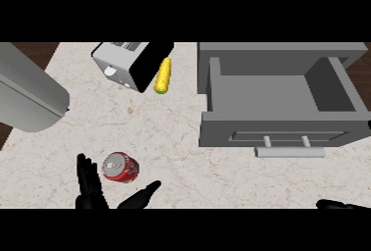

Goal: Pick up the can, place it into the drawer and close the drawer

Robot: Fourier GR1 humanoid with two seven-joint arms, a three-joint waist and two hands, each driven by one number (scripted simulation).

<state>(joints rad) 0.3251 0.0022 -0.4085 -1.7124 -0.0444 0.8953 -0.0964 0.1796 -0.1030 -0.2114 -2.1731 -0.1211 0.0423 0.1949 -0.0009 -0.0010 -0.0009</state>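
Black left hand (98,192) rises from the lower edge, fingers straight and spread from the thumb, holding nothing. Beyond and right of those fingers, well apart, a grey drawer (279,135) stands pulled open, its tray bare. Red can (120,167) stands upright on the marble counter (167,127), just right of the fingertips, above the thumb. Right hand (334,205) barely shows; finger state unclear.

Kitchen: marble counter (167,127), toaster (127,63)
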